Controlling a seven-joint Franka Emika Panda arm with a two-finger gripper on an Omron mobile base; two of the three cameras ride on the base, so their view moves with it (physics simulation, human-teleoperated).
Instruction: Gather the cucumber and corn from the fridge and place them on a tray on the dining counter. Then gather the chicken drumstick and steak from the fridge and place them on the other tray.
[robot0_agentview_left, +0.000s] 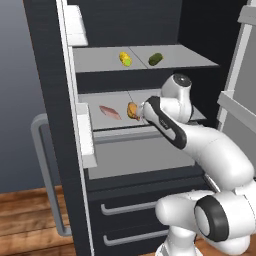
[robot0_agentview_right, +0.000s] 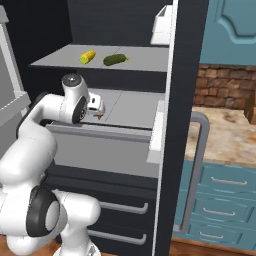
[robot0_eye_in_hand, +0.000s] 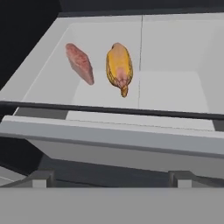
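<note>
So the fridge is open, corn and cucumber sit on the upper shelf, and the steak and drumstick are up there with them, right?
Not quite. The corn and cucumber are on the upper shelf of the open fridge, but the steak and drumstick lie one shelf lower, side by side. The left base view shows both shelves.

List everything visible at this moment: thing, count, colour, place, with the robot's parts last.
fridge: one, near-black, doors open, grey shelves inside, drawers below.
corn: one, yellow, upper shelf, left of the cucumber.
cucumber: one, dark green, upper shelf.
steak: one, pinkish red, middle shelf, left of the drumstick, apart from it.
chicken drumstick: one, golden tan, middle shelf.
kitchen counter: one, mottled beige top on a teal base with drawers, right of the fridge.
brick wall: one, brown, behind that counter.
gripper: one, dark fingertips, open, empty, in front of the middle shelf.
</note>
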